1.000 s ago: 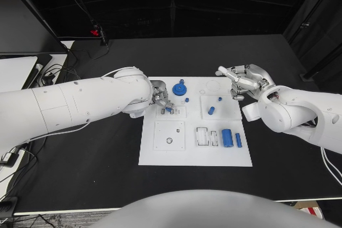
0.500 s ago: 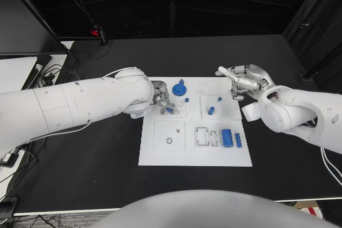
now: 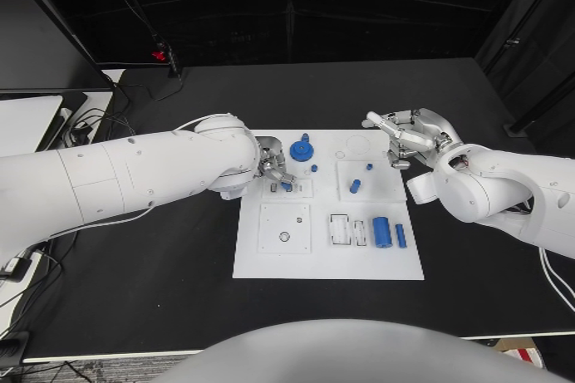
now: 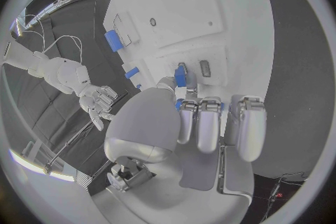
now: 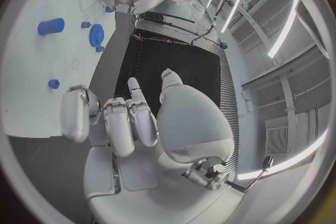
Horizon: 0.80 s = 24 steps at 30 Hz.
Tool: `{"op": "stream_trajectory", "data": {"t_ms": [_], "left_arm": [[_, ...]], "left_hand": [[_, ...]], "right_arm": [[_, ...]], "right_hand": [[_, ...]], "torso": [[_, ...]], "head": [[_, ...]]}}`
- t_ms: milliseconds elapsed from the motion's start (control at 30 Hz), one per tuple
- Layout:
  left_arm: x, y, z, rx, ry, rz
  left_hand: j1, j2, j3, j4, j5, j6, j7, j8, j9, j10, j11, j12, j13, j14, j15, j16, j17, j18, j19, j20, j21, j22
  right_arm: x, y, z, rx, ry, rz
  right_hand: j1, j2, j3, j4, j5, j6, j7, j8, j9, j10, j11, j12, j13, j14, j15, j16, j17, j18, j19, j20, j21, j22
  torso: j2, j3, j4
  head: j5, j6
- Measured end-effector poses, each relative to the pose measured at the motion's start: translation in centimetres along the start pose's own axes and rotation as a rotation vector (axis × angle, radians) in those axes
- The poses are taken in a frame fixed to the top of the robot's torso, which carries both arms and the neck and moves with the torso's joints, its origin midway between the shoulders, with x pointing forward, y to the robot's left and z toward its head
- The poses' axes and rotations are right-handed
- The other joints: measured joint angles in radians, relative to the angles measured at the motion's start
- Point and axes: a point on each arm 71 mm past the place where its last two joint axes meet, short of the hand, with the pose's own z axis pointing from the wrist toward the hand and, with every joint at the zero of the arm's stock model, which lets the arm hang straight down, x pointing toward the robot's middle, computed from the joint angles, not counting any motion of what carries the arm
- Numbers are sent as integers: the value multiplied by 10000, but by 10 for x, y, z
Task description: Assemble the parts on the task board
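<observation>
The white task board [image 3: 327, 262] lies in the middle of the table. My left hand [image 3: 272, 169] hovers over its upper left panel and pinches a small blue piece [image 3: 285, 186] [image 4: 181, 75] between thumb and finger, just above the small slots [image 4: 205, 68] there. My right hand [image 3: 411, 137] hangs off the board's upper right corner, fingers apart and holding nothing. On the board lie a blue gear [image 3: 301, 150], a short blue cylinder [image 3: 355, 184], a larger blue cylinder [image 3: 381, 231] and a blue bar [image 3: 400, 235].
Small blue pegs [image 3: 314, 168] [image 3: 369, 165] stand on the upper panels. Two rectangular slots [image 3: 341, 229] and a square panel with a hole [image 3: 285, 236] occupy the board's lower half. A monitor and cables [image 3: 72, 125] sit at the table's left edge.
</observation>
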Motion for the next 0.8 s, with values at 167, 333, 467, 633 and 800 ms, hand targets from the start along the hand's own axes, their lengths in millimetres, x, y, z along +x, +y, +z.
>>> {"op": "stream_trajectory", "data": {"t_ms": [167,333,467,633,800], "left_arm": [[0,-1,0,8,2,5],[0,-1,0,11,5,9],[-1,-2,0,27,10,19],[-1,-2,0,39,27,25],[-1,-2,-1,44,51,26]], "left_hand": [[-41,42,13,-13,-38,-127,24,-10,14,-1,1,1,1,0,0,0,0,0,0,0,0,0],[-324,10,48,7,-78,-365,112,-156,32,36,39,-12,-28,0,75,0,0,0,2,74,0,0],[-734,-81,7,-17,-207,-541,186,-203,32,39,149,-23,-22,11,158,0,0,-2,0,146,0,0],[-1520,-188,-313,5,-684,-630,270,-202,32,36,217,-32,-19,-2,254,0,0,-1,-17,200,0,0],[-2005,-241,-559,-3,-1073,-721,255,-197,41,37,290,-32,-19,19,305,0,0,0,-18,272,0,0]], "right_arm": [[0,0,0,11,5,12],[0,0,0,49,-6,79],[0,-1,0,78,-14,139],[0,-1,0,105,-21,189],[0,-1,0,125,-34,217]], "right_hand": [[-2,2,0,0,0,1,0,0,0,0,0,0,0,0,0,0,0,0,0,0,0,0],[-39,39,0,0,0,1,-1,0,0,0,0,0,0,0,0,0,-1,0,0,0,0,0],[-39,39,0,0,0,2,-1,0,0,0,0,0,0,0,0,0,-1,0,0,0,0,0],[-39,39,0,0,0,-31,-33,0,0,0,0,0,0,0,0,0,-2,0,0,0,0,0],[-39,39,0,0,0,-30,-34,0,0,0,0,0,0,0,0,0,-2,0,0,0,0,0]], "torso": [[2,-2,0],[4,-3,0],[4,-3,0],[3,-2,0],[2,-2,0]], "head": [[8,-12],[9,-19],[12,-23],[14,-24],[12,-26]]}}
